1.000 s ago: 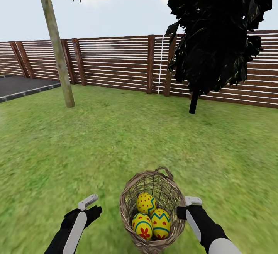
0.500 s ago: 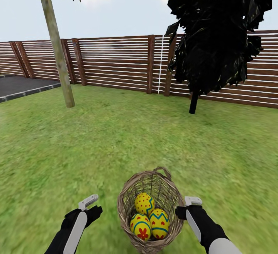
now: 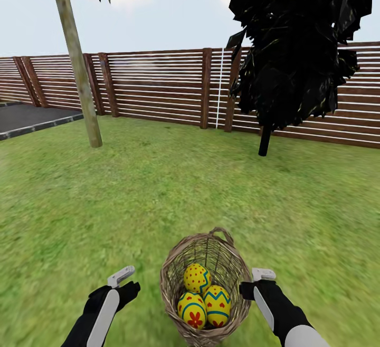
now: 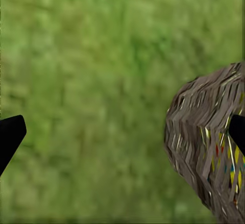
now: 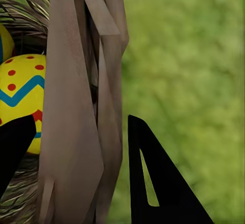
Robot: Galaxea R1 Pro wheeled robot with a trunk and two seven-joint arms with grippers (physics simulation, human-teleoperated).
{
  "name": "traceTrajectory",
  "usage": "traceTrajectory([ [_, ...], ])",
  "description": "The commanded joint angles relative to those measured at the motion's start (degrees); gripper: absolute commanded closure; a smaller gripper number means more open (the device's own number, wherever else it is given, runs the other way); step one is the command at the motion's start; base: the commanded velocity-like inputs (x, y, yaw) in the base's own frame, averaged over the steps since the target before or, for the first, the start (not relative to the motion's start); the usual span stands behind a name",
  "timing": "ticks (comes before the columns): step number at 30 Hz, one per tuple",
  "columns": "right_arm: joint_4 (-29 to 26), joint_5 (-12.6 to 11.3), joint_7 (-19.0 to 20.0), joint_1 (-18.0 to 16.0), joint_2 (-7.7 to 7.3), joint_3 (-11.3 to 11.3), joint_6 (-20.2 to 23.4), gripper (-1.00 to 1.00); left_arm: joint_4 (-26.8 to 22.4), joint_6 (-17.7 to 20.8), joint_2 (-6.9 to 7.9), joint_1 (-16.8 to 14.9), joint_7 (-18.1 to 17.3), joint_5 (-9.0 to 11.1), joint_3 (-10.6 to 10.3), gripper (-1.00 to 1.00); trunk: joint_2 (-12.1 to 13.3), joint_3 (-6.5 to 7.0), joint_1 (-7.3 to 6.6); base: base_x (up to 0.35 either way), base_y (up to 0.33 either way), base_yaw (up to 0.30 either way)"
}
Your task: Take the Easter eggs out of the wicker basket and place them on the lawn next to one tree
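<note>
The wicker basket (image 3: 228,262) is held tilted above the lawn (image 3: 158,189) close in front of me, with three yellow Easter eggs inside: a red-dotted one (image 3: 197,278), a flower-marked one (image 3: 192,310) and a zigzag one (image 3: 217,305). My right gripper (image 3: 256,279) is shut on the basket's right rim; in the right wrist view the rim (image 5: 76,106) runs between its fingers (image 5: 153,183), with an egg (image 5: 23,91) just inside. My left gripper (image 3: 125,281) hangs open over grass left of the basket (image 4: 204,132). The tree (image 3: 79,67) with the pale trunk stands far left.
A black columnar tree (image 3: 290,46) stands at the far right before a slatted wooden fence (image 3: 158,83). A dark paved driveway (image 3: 26,117) borders the grass at far left. Open grass lies between me and both trees.
The basket with its eggs has shifted slightly to the left, together with my right gripper. The left arm has stayed put.
</note>
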Motion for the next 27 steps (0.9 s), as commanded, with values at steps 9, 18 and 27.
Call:
traceTrajectory([
  [9,-0.51,-0.60,-0.13,-0.02,-0.07,-0.22,0.55,1.00,0.04,-3.13,0.11,-0.03,0.68,0.44,0.14,-1.00,3.60,1.56,-2.00,0.000,0.000,0.001],
  [18,-0.65,-0.51,-0.21,-0.02,-0.03,-0.26,0.57,1.00,0.10,-3.20,0.14,-0.03,0.72,0.43,0.23,-1.00,7.21,2.98,-3.97,0.000,0.000,0.255],
  [27,-0.65,-0.51,-0.21,-0.02,-0.07,-0.28,0.57,1.00,2.15,-3.30,0.14,-0.03,0.68,0.18,0.15,-1.00,10.82,4.35,-5.95,0.000,0.000,0.285],
])
